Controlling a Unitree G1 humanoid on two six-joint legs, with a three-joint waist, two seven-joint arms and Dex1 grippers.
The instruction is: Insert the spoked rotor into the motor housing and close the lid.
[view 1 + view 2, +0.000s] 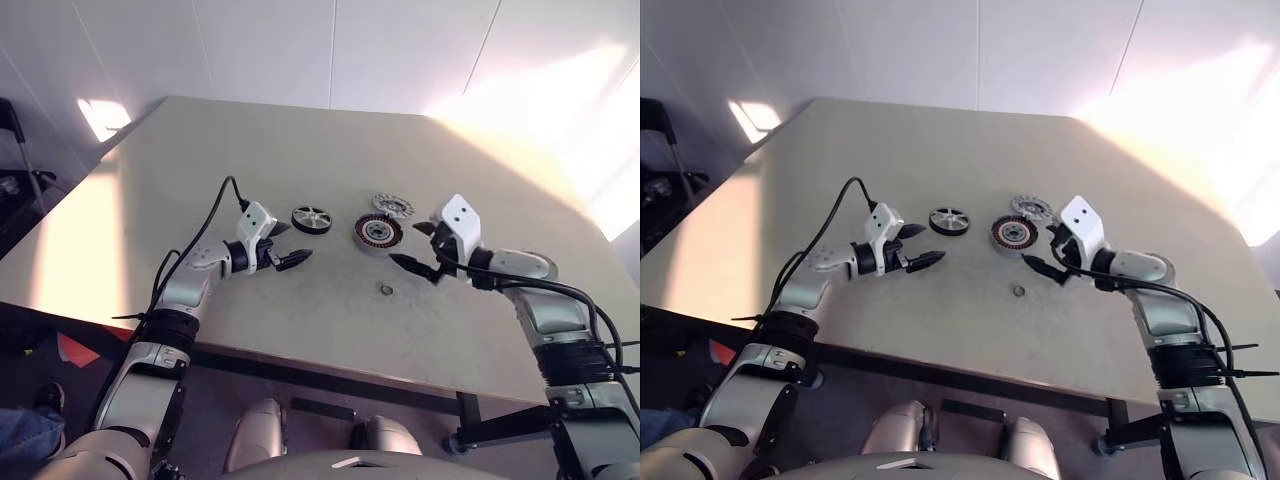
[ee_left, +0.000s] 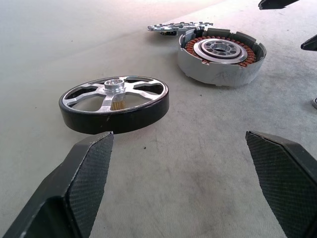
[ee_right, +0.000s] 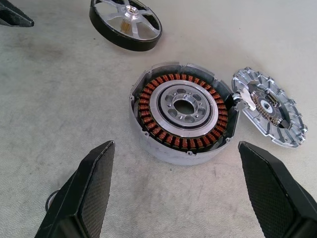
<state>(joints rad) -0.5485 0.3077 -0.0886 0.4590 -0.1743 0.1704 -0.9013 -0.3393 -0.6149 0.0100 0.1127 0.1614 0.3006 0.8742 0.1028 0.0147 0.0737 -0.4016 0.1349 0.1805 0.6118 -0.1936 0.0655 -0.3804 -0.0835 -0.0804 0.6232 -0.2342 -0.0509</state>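
Three parts: the spoked rotor (image 1: 311, 219), the motor housing (image 1: 378, 232) and the lid (image 1: 393, 206) are seen lying near the middle of the table (image 1: 200, 160), well away from every edge.
Spoked rotor: laid flat and alone, just ahead of the left gripper (image 1: 284, 245); bare table is seen all around it.
Motor housing: set beside the rotor with a gap between; its coppery windings are turned up and nothing is seen inside.
Lid: placed just behind the housing, at its rim; whether the two touch cannot be told. Part of it is cut off by the housing in the left wrist view.
Left gripper: held wide open above the table, with nothing in it.
Right gripper (image 1: 418, 247): held wide open too, empty, close to the housing on its right side.
Small ring (image 1: 386, 290): seen alone on the table, nearer the front edge; too small for its details to be made out.
Open room: wide bare table is left behind the parts and on both sides.
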